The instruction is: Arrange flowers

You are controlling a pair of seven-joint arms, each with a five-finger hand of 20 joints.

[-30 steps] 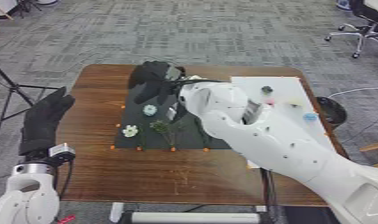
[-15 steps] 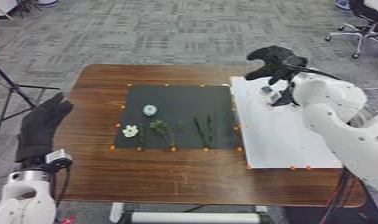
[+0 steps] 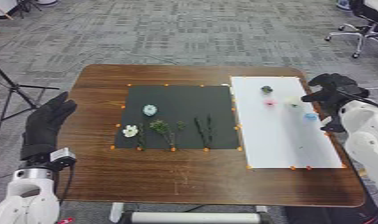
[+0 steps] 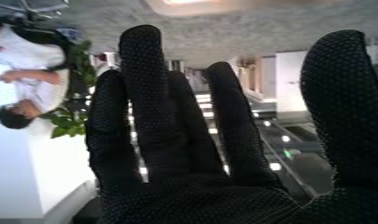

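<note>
The dark, smooth, nearly square mat (image 3: 187,95) lies flat on the brown, wood-grained worktop (image 3: 132,172), dotted round with small orange markers (image 3: 173,149). On the mat's left part rest a round, pale blue flower head (image 3: 150,110) and, nearer the robot, a white flower (image 3: 130,131) with open petals; a thin green stem (image 3: 140,137) lies just beside the latter. Toward the mat's near edge are a bushy, feathery green sprig (image 3: 161,126) and, right of it, two slender dark stems (image 3: 200,131). Just right of the mat lies a smooth white sheet (image 3: 274,147), longer than it is wide, bearing a compact dark-green tuft (image 3: 266,89), a small pink bloom (image 3: 270,102), a pale yellowish bloom (image 3: 294,102) and a light blue one (image 3: 311,116). The right hand (image 3: 332,86), in knitted black fabric, is well to the mat's right, past the sheet; in the right wrist view its fingers (image 4: 145,75) are straight and spread apart, clamped on nothing. The left hand (image 3: 43,120) is well left of the mat, past the worktop's edge, its fingers extended and close together, pointing away from the robot.
</note>
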